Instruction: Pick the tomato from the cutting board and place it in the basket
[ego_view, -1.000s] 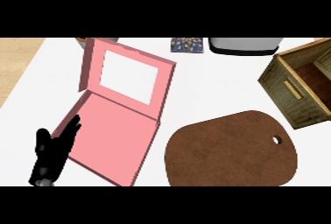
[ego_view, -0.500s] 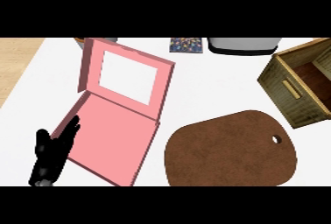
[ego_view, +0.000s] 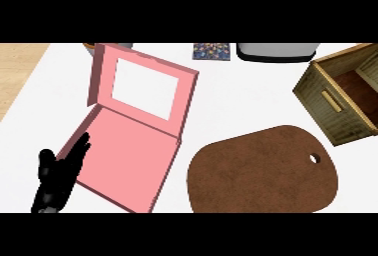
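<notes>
A brown cutting board (ego_view: 258, 172) with a small hole near its right edge lies on the white counter at the lower middle and right; its top is bare and no tomato shows in the head view. A wooden basket (ego_view: 334, 102) stands at the right edge, its opening turned toward me. My left hand (ego_view: 57, 176) rests at the lower left with its fingers straight and pointing up, holding nothing, just beside the left edge of a pink box. My right hand does not show.
An open pink box (ego_view: 125, 160) lies left of the board, its windowed lid (ego_view: 103, 75) raised behind it. At the back stand a patterned packet (ego_view: 212, 51) and a white and black pot (ego_view: 277, 51). A wooden surface (ego_view: 18, 70) borders the counter at the left.
</notes>
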